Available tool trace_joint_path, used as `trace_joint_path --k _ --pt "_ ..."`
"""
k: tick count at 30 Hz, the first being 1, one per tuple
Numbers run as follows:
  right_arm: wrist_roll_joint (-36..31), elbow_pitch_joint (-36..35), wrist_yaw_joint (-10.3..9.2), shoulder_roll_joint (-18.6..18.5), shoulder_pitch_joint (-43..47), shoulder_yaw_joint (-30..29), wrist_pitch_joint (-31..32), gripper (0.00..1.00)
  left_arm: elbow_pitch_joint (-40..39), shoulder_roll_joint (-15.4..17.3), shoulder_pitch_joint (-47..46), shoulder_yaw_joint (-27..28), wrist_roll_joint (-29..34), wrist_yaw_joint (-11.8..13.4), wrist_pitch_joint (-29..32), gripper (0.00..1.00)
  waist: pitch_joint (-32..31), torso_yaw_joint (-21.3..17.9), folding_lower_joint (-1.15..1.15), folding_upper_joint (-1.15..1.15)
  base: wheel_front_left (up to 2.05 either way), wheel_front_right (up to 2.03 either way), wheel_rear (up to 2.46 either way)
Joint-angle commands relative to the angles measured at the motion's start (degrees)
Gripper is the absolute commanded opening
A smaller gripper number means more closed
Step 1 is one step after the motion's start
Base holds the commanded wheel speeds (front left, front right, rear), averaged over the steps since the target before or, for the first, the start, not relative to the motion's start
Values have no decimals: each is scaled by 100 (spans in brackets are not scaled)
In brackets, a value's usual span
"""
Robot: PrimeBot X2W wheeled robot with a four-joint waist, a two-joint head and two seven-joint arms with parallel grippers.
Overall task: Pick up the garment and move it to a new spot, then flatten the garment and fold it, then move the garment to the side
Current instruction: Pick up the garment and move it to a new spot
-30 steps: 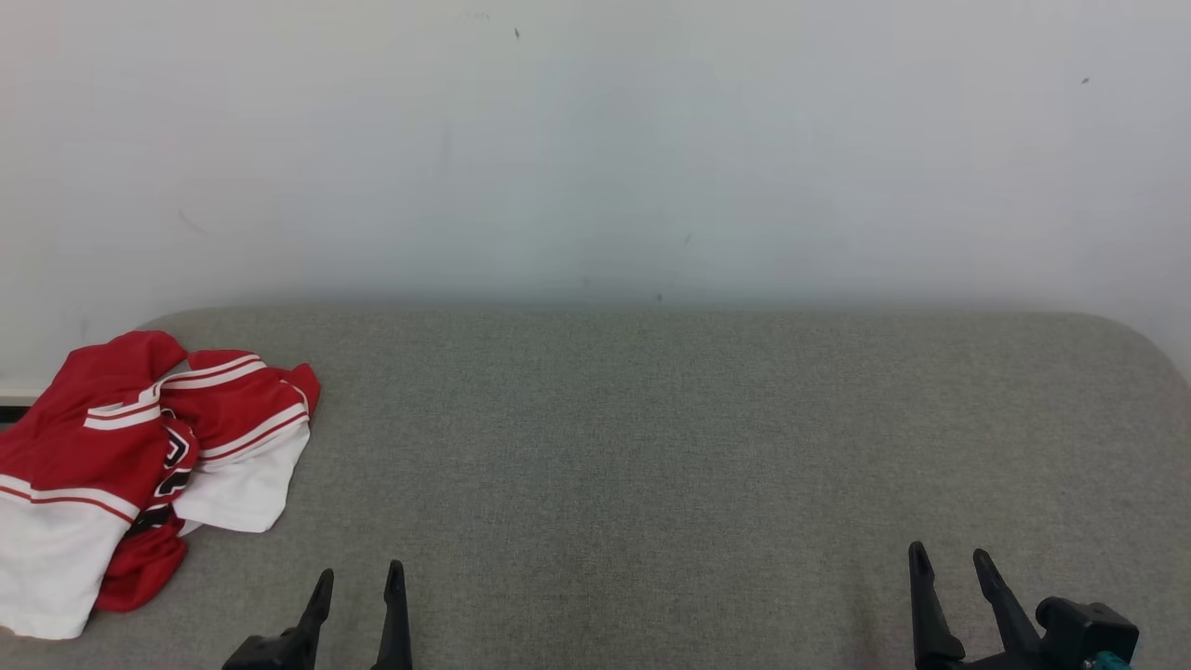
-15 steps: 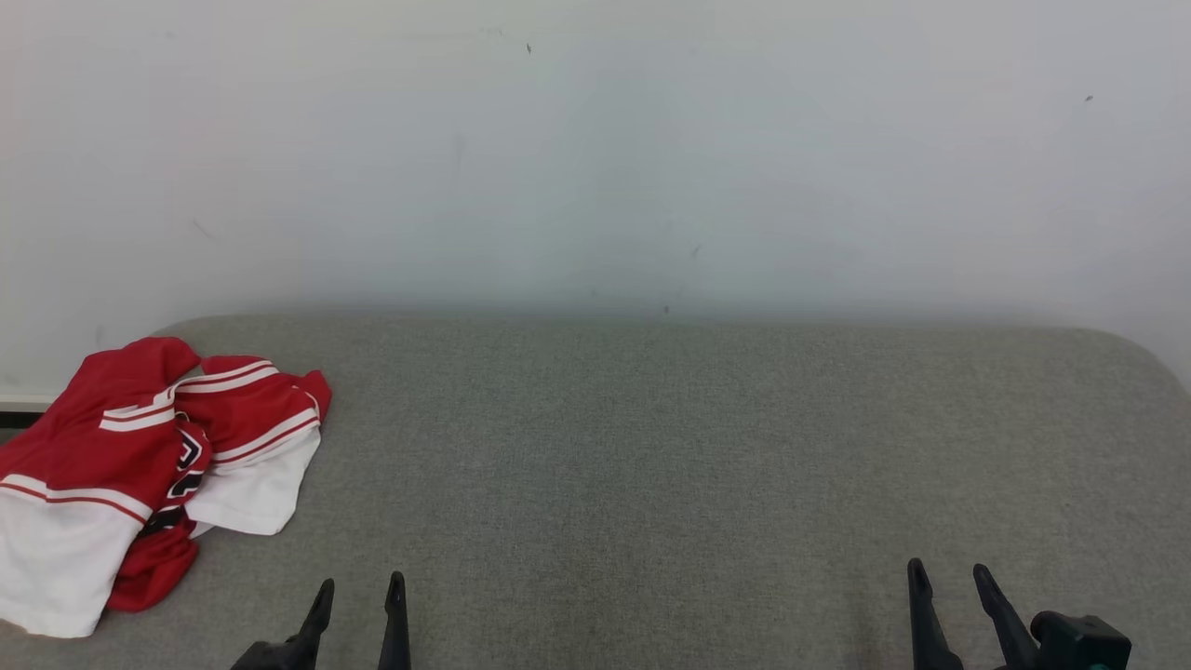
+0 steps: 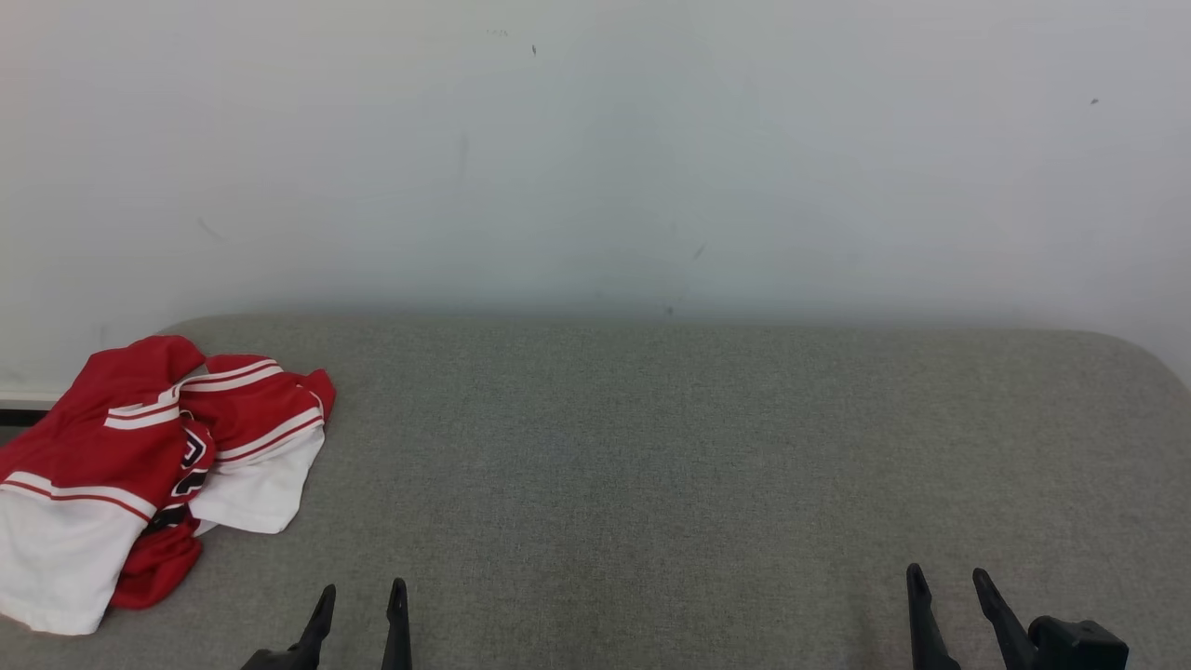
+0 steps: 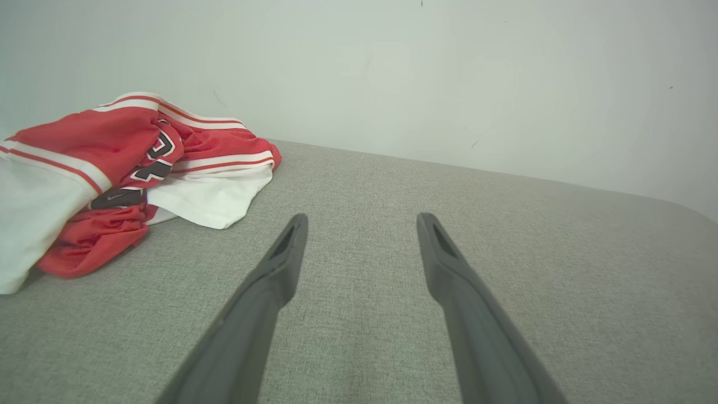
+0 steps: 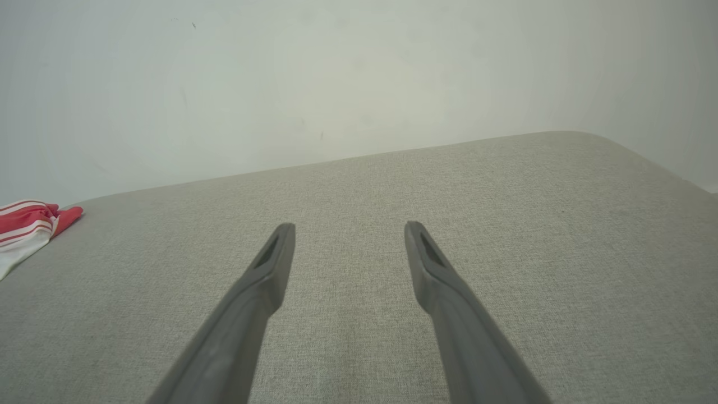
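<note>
The garment (image 3: 140,465), a red and white jersey with dark lettering, lies crumpled at the far left of the grey fabric surface (image 3: 651,447). In the left wrist view the garment (image 4: 129,174) sits up and to the left of my open left gripper (image 4: 362,221), well apart from it. My left gripper (image 3: 361,594) stands at the bottom edge in the head view, to the right of the garment, with nothing between its fingers. My right gripper (image 3: 949,577) is open and empty at the lower right; the right wrist view shows my right gripper (image 5: 349,229) with a corner of the garment (image 5: 28,227) far left.
A plain white wall (image 3: 595,149) rises directly behind the grey surface. The surface has rounded back corners, and its left edge runs under the garment. A dark strip (image 3: 19,414) of floor or skirting shows at the far left.
The whole head picture has shifted slightly down and to the right, so the camera has moved. Both grippers sit a little lower in the picture and stay open. The garment lies as before.
</note>
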Motion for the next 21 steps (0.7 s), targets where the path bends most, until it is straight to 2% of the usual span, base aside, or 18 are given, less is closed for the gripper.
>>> trace_joint_path --k 1,6,11,16,21 --pt "-5 -3 21 -1 17 -12 -29 100 -22 30 60 -3 -18 10 14 100 2 2 -1 0 0 0 0" --pt "-6 -16 21 -1 14 -24 -46 100 -20 32 64 -13 -49 19 17 100 5 14 -1 0 0 0 0" --pt "-16 -11 21 0 51 -10 -52 100 -38 35 13 -36 -84 38 2 100 17 194 -1 0 0 0 0" --pt "71 5 21 0 80 96 -90 100 -69 99 -8 3 -88 95 -11 100 28 630 -1 0 0 0 0" --pt "182 60 20 0 45 179 -162 100 -142 224 -4 67 -77 165 10 100 46 1270 -1 0 0 0 0"
